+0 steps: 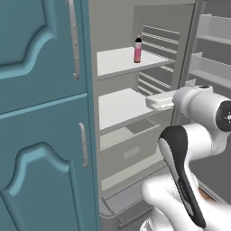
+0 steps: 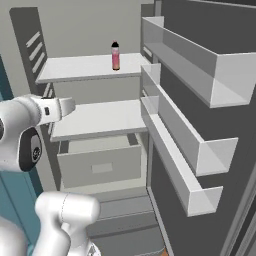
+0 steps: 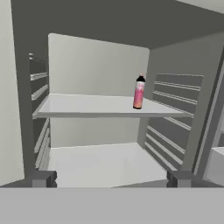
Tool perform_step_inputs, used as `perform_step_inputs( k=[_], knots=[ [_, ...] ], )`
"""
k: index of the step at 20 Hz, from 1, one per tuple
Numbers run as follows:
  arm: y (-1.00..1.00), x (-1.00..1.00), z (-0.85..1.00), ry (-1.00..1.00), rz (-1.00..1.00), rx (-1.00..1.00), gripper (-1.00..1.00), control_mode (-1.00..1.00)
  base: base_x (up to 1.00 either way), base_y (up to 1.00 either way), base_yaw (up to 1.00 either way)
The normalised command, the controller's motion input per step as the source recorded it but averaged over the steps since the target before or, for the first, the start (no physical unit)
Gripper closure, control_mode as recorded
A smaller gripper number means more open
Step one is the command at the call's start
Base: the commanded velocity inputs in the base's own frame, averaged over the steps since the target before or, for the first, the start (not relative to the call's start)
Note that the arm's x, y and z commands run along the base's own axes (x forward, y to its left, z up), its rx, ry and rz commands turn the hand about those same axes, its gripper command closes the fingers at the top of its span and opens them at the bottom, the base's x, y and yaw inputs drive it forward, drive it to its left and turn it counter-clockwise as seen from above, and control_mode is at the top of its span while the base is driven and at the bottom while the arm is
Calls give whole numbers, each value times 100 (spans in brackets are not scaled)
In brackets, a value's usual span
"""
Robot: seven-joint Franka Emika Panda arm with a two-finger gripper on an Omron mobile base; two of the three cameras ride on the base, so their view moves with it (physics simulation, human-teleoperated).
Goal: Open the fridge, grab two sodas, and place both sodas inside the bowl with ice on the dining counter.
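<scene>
Lettering is nowhere legible: the pink soda (image 3: 139, 92) has a dark neck and a pink cap, and any label on it is too small to read. It stands upright on the upper white shelf (image 3: 87, 106) of the open fridge (image 2: 90, 25), ahead of the gripper (image 3: 109, 177) and above it, a little to its right in the hand view, near the shelf's right end. The gripper is released, its two dark fingertips (image 3: 43, 178) standing wide apart with nothing between them, at about the level of the lower shelf (image 3: 105, 164). Below that shelf sits a grey drawer (image 2: 100, 167) with a small pale front plate. Ribbed grey side walls line the fridge interior. Off to the gripper's right, the swung-open door (image 2: 210, 150) carries three pale bins (image 2: 190, 60), cut off at the frame's right edge. Teal cabinets (image 1: 40, 113) with long metal handles stand to the gripper's left. In the base views the white arm hides the gripper's fingers.
</scene>
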Motion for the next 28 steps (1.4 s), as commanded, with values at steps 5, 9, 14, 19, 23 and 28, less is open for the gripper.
perform_step_inputs(
  k=[5, 9, 14, 19, 23, 28],
  knots=[
    [0, 23, 35, -14, -4, 0, -100, -100, 0, 0, 0],
    [0, 0, 30, -12, -1, 1, -100, -100, 0, 0, 0],
    [0, 9, 16, -6, 0, 4, -100, -100, 0, 0, 0],
    [0, 33, 2, -1, 0, 7, -100, -100, 0, 0, 0],
    [-9, 51, 0, 0, 0, 7, -100, -100, 0, 0, 0],
    [-19, 65, 0, 8, 0, 4, -100, -100, 0, 0, 0]
  ],
)
